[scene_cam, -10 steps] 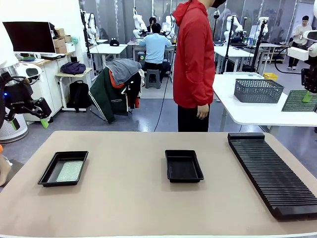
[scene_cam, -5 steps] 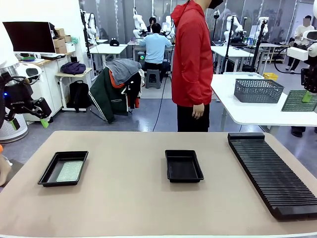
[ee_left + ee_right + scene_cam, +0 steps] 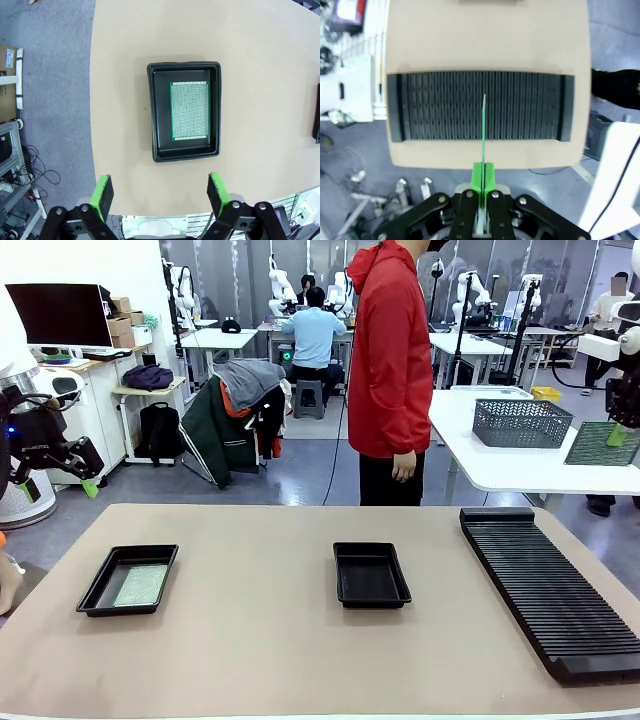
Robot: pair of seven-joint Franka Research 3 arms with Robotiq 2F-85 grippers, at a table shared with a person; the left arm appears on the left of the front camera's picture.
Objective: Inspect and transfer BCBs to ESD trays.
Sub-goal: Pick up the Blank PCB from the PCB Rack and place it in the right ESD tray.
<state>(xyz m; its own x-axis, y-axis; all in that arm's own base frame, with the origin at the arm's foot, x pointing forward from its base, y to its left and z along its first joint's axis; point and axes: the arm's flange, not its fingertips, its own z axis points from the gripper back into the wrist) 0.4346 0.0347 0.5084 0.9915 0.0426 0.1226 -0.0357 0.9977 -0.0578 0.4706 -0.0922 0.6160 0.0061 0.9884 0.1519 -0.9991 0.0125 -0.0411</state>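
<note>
Nearby, slotted rack [image 3: 548, 588] right of empty tray [image 3: 371, 574], person [image 3: 390, 360] behind table [image 3: 260, 640]

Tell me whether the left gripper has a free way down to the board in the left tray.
Likely yes: the left gripper hangs open, pointed at the tray; the board lies flat and bare inside, nothing between them.
</note>
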